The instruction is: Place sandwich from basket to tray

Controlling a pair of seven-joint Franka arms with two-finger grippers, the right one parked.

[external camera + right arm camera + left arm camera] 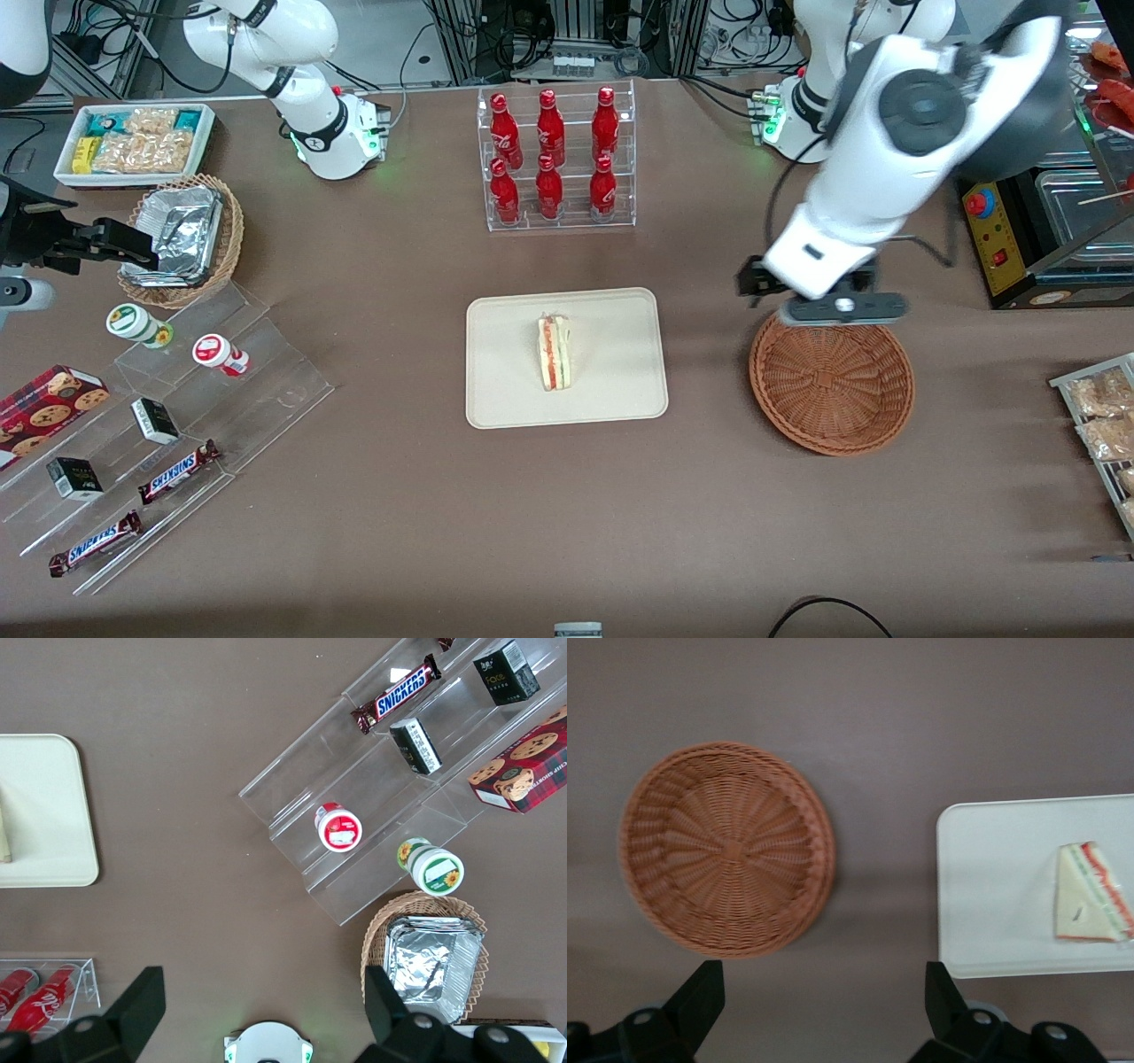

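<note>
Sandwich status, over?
Gripper open, holding nothing, above basket's rim. Sandwich lying on tray. Basket holds nothing. Nothing in the way.

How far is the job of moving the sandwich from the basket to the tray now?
The main step looks done: the sandwich lies on the cream tray, and the reddish-brown basket holds nothing. Nothing is in hand: the gripper hangs open above the table, near the basket's edge farther from the front camera, its jaws apart with nothing between them. What seems left is only for the arm to pull away.
</note>
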